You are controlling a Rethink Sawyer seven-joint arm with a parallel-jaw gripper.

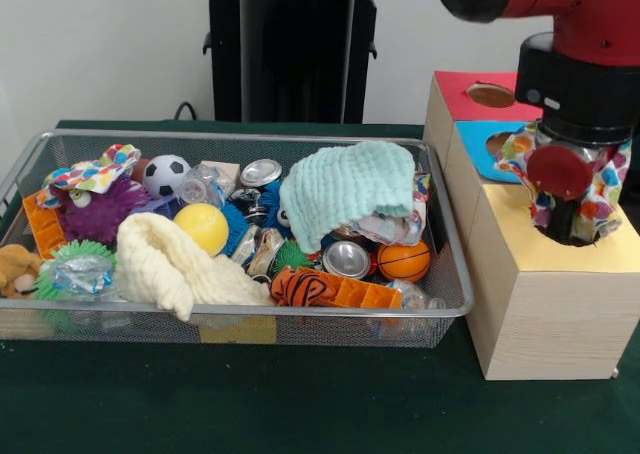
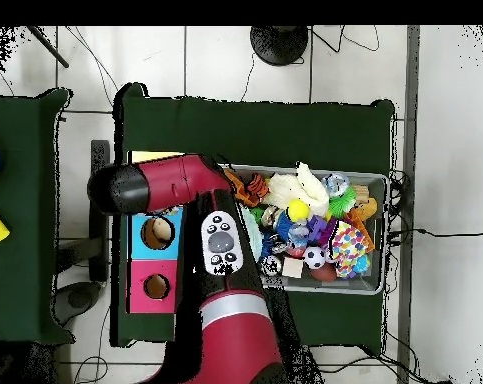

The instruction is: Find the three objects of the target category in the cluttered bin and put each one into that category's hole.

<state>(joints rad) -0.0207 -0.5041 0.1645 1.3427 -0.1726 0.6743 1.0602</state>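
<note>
Tool [image 1: 572, 219] clenched on multicolored patterned cloth [image 1: 604, 189], over yellow hole section of wooden box [image 1: 545, 319], at 3 o'clock of wire bin [image 1: 445, 264].

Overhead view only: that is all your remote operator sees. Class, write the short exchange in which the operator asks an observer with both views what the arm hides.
Operator: The arm covers one end of the box. Where is the gripper?
Observer: The gripper is low over the box's yellow section.
Operator: Is anything with it?
Observer: A cloth with coloured hearts hangs around it, just above the yellow top.
</note>
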